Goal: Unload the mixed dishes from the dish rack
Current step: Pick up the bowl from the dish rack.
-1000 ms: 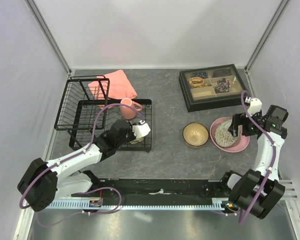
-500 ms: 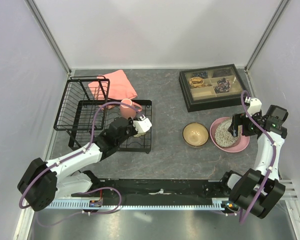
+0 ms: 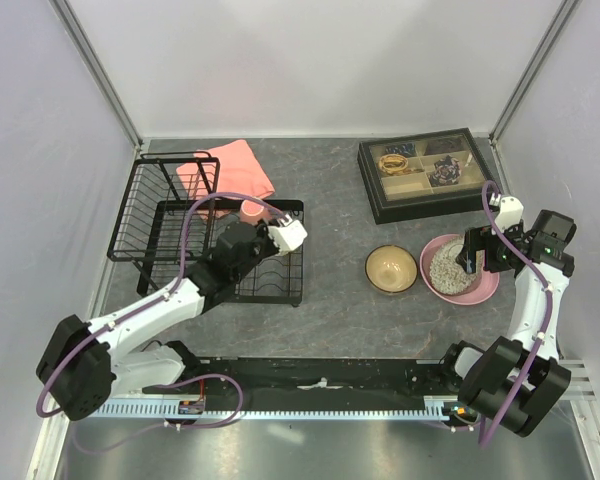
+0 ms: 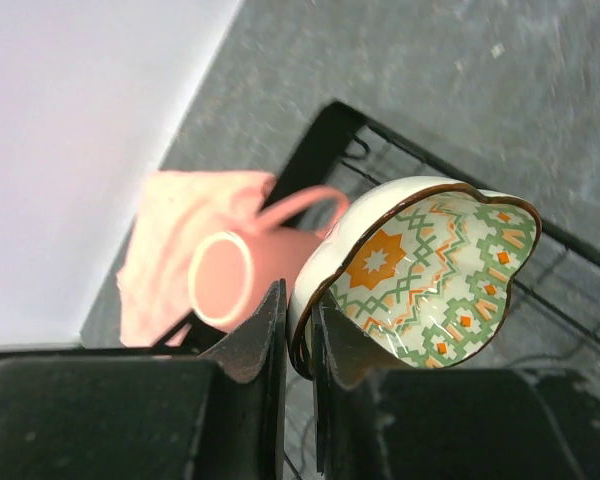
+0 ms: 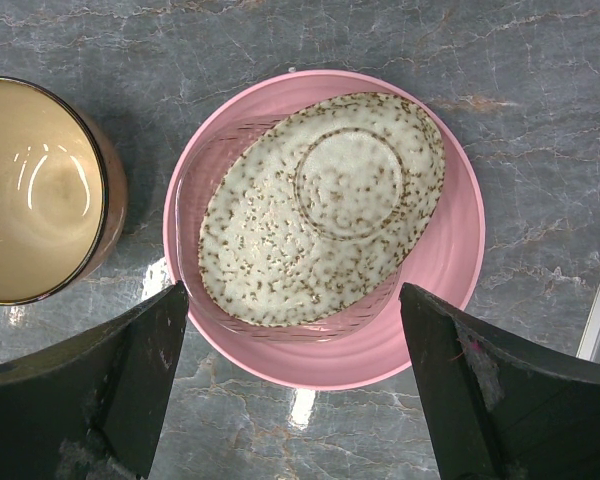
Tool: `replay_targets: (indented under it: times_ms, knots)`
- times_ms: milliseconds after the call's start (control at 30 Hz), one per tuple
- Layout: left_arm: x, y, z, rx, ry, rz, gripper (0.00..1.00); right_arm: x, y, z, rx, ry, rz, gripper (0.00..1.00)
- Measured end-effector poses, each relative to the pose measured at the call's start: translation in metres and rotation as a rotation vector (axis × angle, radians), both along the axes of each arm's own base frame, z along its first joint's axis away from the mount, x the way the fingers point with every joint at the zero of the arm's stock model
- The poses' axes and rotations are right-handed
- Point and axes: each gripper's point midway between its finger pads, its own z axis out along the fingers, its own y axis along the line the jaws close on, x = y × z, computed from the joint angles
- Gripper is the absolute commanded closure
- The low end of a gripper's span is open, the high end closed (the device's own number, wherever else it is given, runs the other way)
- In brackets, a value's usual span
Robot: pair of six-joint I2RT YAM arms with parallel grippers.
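My left gripper is shut on the brown rim of a small bowl with a floral-patterned inside, held tilted above the flat base of the black wire dish rack. The pink mug stands just beyond it on the rack, its handle toward the bowl; from above the mug shows beside the left gripper. My right gripper hangs open over the pink plate on the table. The grey speckled bowl lies in that plate.
A plain brown bowl stands on the table left of the pink plate. A black compartmented tray of trinkets sits at the back right. A pink folded cloth lies behind the rack's tall basket section.
My left gripper has lifted the patterned bowl off the rack base and carried it toward the mug. The right arm has not moved.
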Motion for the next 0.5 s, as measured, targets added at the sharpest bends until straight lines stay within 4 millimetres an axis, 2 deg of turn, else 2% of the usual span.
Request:
replay_targets:
  times_ms: [333,500]
  knots:
    - [0.01,-0.02,0.066,-0.069,-0.04,-0.043,0.98,0.0,0.0,0.0,0.0,0.0,0.0,0.05]
    - [0.015,-0.04,0.087,-0.089,0.01,-0.094,0.98,0.0,0.0,0.0,0.0,0.001,-0.001,0.06]
